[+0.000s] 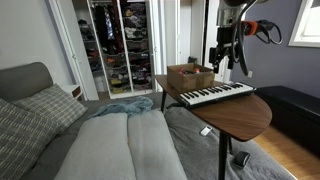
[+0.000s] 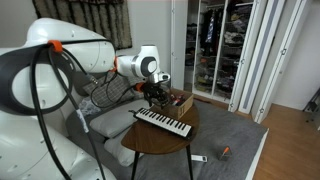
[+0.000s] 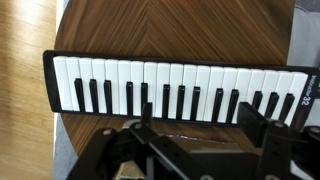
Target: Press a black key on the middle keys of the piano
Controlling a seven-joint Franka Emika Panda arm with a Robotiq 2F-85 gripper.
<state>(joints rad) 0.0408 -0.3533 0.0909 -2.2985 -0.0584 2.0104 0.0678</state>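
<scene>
The piano point(image 3: 175, 75) is a slim keyboard with one row of white and black keys, lying across a round wooden table point(image 3: 180, 25). It also shows in both exterior views point(image 1: 215, 95) point(image 2: 163, 122). The middle keys point(image 3: 185, 100) lie just beyond my fingertips in the wrist view. My gripper point(image 3: 197, 120) is open and empty, its two dark fingers spread either side of the middle black keys. In both exterior views the gripper point(image 1: 222, 55) point(image 2: 155, 92) hangs a little above the piano's back edge, apart from the keys.
A brown cardboard box point(image 1: 190, 75) point(image 2: 180, 100) stands on the table point(image 1: 240, 118) right behind the piano, close to the gripper. A bed point(image 1: 120, 140) lies beside the table. An open closet point(image 1: 118, 40) is at the back.
</scene>
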